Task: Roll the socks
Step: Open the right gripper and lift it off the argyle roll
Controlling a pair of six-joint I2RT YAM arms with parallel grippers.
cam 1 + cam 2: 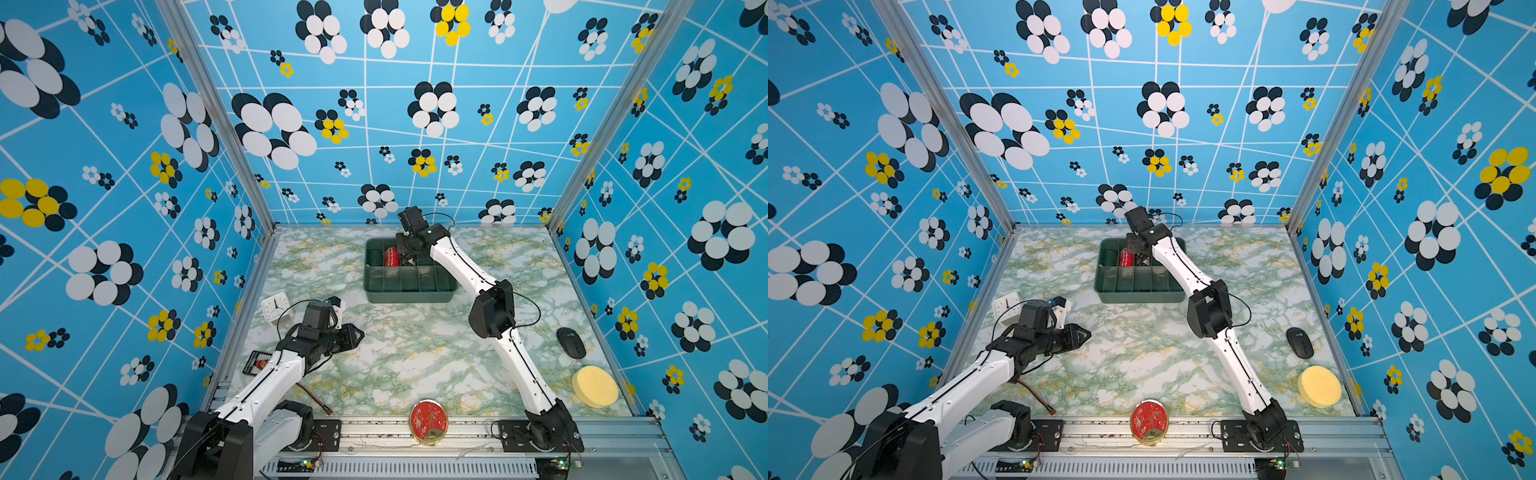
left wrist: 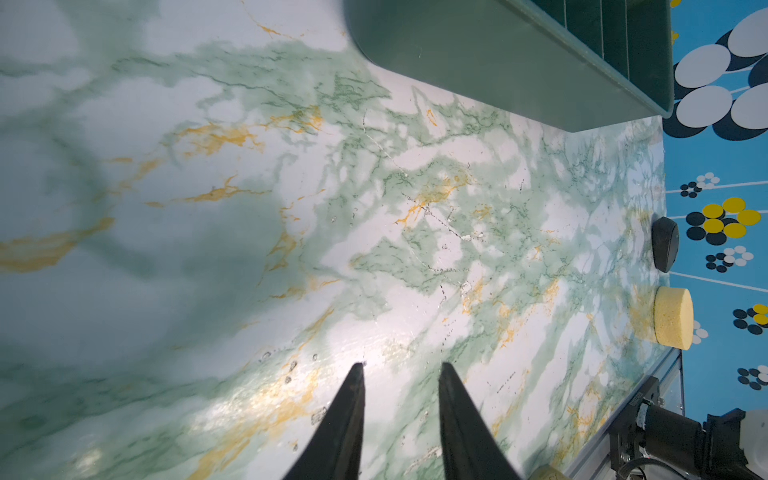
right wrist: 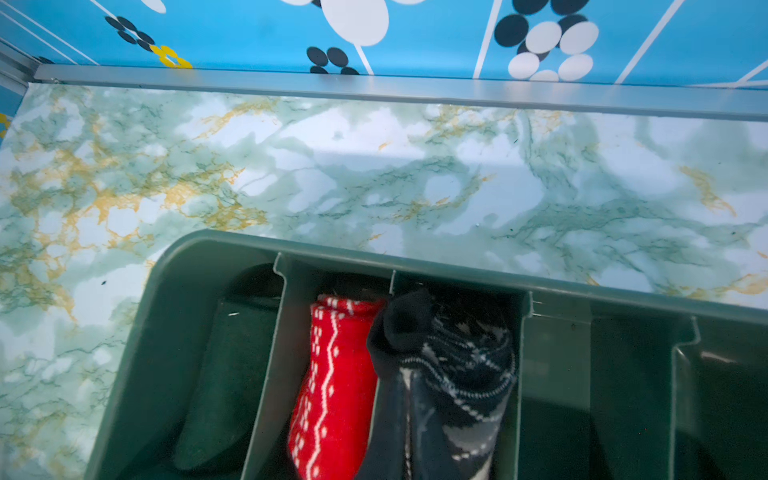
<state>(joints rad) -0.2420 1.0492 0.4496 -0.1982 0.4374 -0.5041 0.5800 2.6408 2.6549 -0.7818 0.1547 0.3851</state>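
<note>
The socks [image 3: 457, 353] are a black roll with grey and white diamonds, lying in the third slot of the green divided tray [image 3: 457, 272] at the back of the table. Both top views show them only partly, under my right gripper: socks [image 1: 410, 262], socks [image 1: 1145, 261]. My right gripper [image 3: 407, 372] reaches down into that slot, shut, with its tips against the roll. I cannot tell whether any fabric is pinched. My left gripper [image 2: 402, 368] hovers low over bare table at the front left, open with nothing between its fingers [image 2: 353, 399]. It is also in a top view, left gripper [image 1: 355, 334].
A red roll with white zigzags [image 3: 332, 374] and a dark green roll [image 3: 224, 374] fill the second and first slots. On the table are a white clock [image 1: 275, 306], a card [image 1: 257, 362], a black mouse [image 1: 571, 343], a yellow sponge [image 1: 594, 386] and a red tin [image 1: 429, 422].
</note>
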